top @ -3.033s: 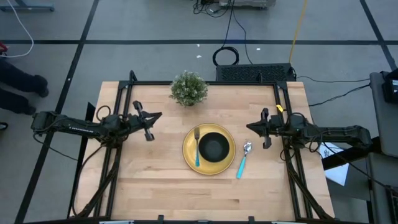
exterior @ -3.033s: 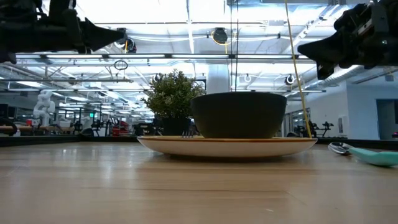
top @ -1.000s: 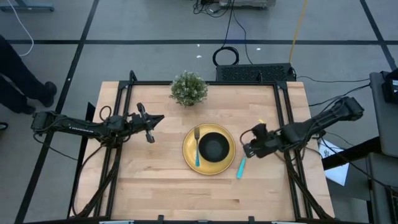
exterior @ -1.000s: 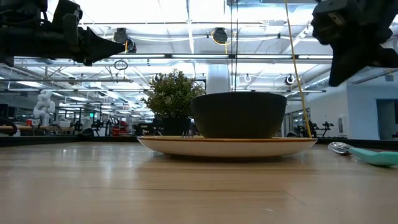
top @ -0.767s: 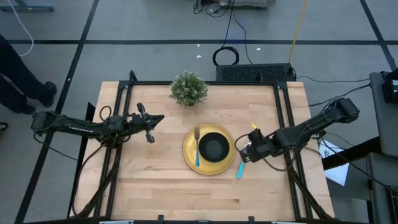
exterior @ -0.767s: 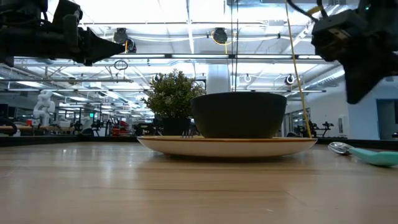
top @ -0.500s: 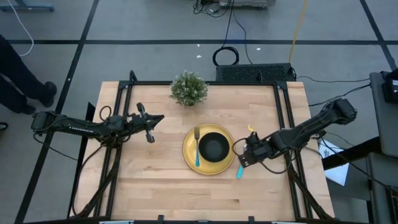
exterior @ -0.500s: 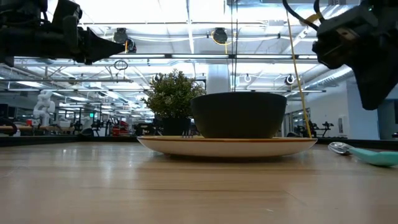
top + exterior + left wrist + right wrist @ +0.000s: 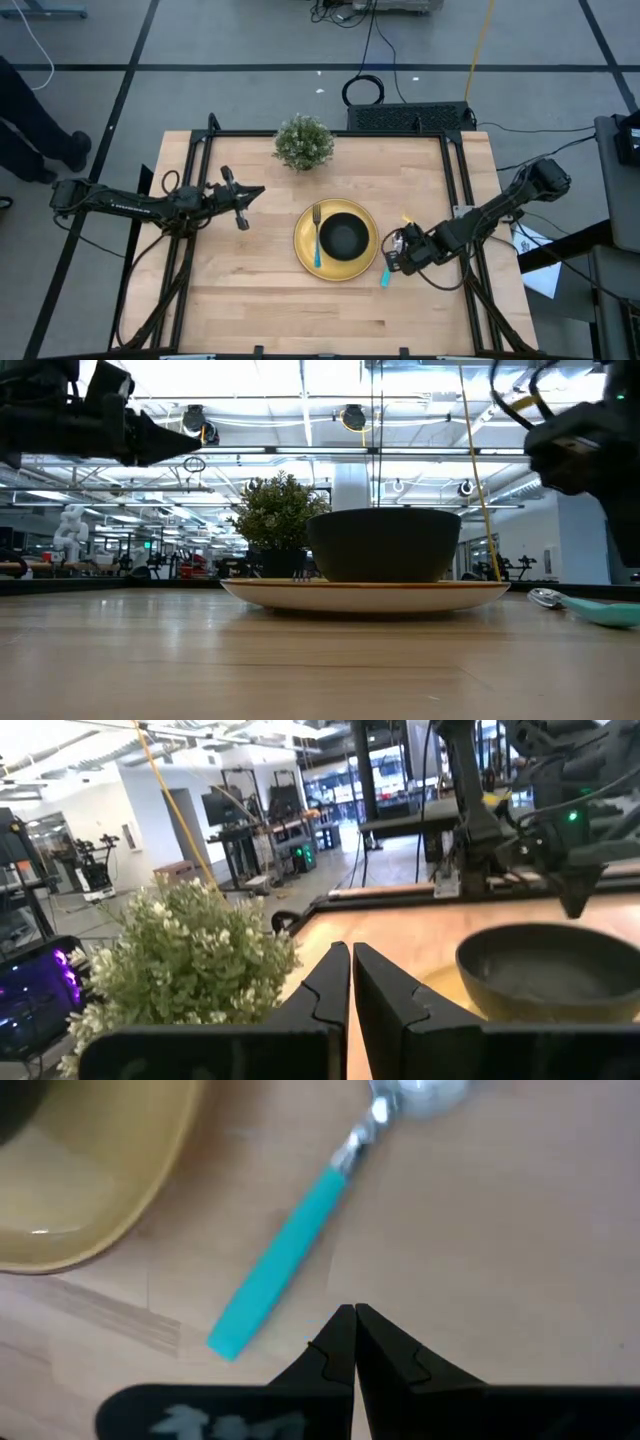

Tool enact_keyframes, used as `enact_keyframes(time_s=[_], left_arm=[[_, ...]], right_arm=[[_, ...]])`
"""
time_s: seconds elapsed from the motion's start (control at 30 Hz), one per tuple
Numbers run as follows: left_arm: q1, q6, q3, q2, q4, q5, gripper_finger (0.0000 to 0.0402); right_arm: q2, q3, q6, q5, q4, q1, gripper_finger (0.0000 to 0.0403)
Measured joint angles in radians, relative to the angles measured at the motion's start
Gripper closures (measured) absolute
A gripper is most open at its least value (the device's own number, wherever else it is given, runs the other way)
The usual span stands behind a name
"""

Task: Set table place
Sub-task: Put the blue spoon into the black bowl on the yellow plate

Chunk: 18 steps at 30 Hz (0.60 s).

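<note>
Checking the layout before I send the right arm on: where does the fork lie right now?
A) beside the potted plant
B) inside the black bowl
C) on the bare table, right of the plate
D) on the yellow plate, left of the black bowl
D: in the high view the fork rests on the yellow plate, just left of the black bowl; the spoon is what lies on the table to the plate's right.

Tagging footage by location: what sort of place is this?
Probably a robotics lab or workshop: ceiling lights hang over an open hall, a white robot stands far off, and cables run across the floor by the table.
</note>
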Motion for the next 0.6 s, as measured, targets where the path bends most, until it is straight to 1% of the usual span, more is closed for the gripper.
enact_keyframes(time_s=[0.1,0.17,0.27,0.33,0.47,0.6], left_arm=[[0.0,-0.001,0.0,0.0,-0.034,-0.001,0.0378],[0.0,-0.008,0.0,0.0,-0.069,-0.001,0.0378],[0.0,-0.017,0.0,0.0,-0.1,-0.001,0.0378],[0.0,-0.004,0.0,0.0,-0.113,-0.002,0.0378],[0.0,0.003,0.0,0.0,-0.116,-0.002,0.0378],[0.0,0.031,0.0,0.0,-0.116,-0.002,0.0378]], right_arm=[[0.0,-0.048,0.203,-0.002,0.093,0.02,0.0392],[0.0,-0.078,0.273,-0.002,0.179,0.023,0.0383],[0.0,-0.101,0.312,-0.002,0.304,0.022,0.0371],[0.0,-0.111,0.335,0.004,0.351,0.022,0.0366],[0.0,-0.114,0.334,0.009,0.352,0.022,0.0365],[-0.001,-0.114,0.287,0.016,0.298,0.06,0.0372]])
